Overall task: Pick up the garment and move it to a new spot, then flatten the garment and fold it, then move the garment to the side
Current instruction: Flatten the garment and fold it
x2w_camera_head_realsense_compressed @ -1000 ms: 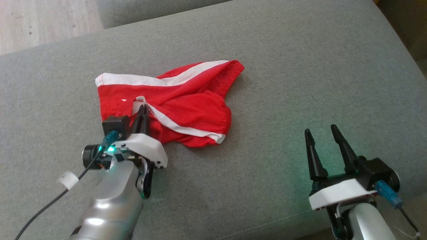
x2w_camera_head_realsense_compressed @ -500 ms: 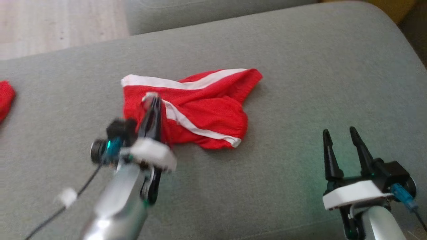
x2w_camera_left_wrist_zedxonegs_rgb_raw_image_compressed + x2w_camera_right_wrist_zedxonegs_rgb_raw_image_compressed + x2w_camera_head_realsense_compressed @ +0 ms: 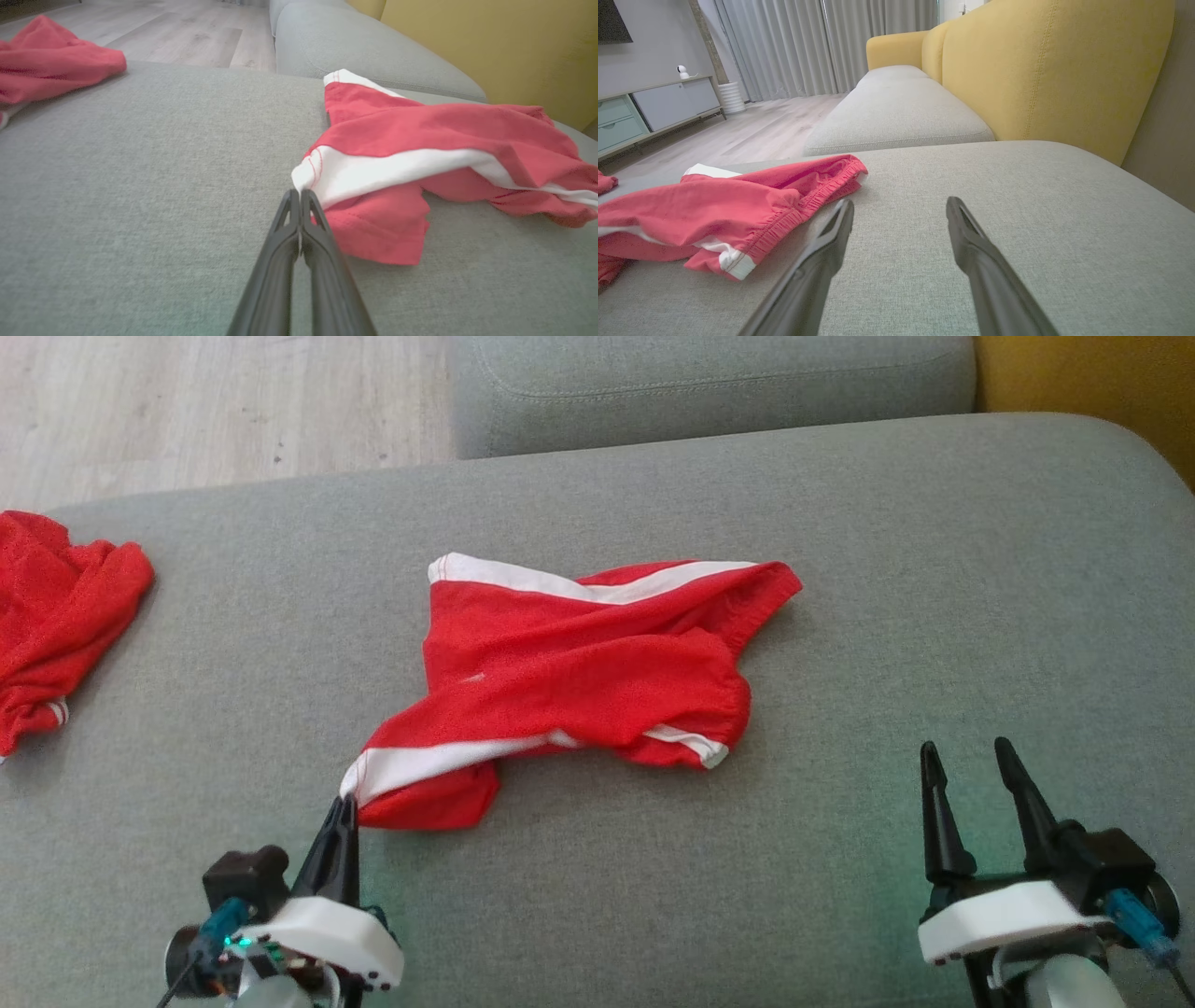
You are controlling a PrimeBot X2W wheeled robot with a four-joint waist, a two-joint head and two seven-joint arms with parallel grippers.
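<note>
**Red cloth on a thin pinch: left gripper has just one corner**

Red and white, the garment (image 3: 579,663) lies crumpled in the middle of the grey sofa cushion (image 3: 887,523), with one leg drawn out toward the robot's near left. And there's the left gripper (image 3: 344,800), fingers pressed tight together at the tip of the white band (image 3: 355,175). The left wrist view shows it closed on the very corner of the hem, with hardly any cloth between the tips. Over on the other side, the right gripper (image 3: 966,751) waits with its fingers spread wide, gripping nothing. It sits low over bare cushion, near the garment's elastic end but apart from it.

So where can this go wrong? First worry is that hold. It's a nip on the edge, and the bulk of the garment drags on rough upholstery, so a quick pull could slip the corner free. Second, pulling by one corner tends to rope cloth into a twist rather than spread it, and the folds across the middle lie over one another. Third, a second red garment (image 3: 56,607) sits at the cushion's far left, well apart for now, and a drag that way could bring the two together. My read is that the flattening is not yet done, and the opposite end wants the right gripper.
</note>
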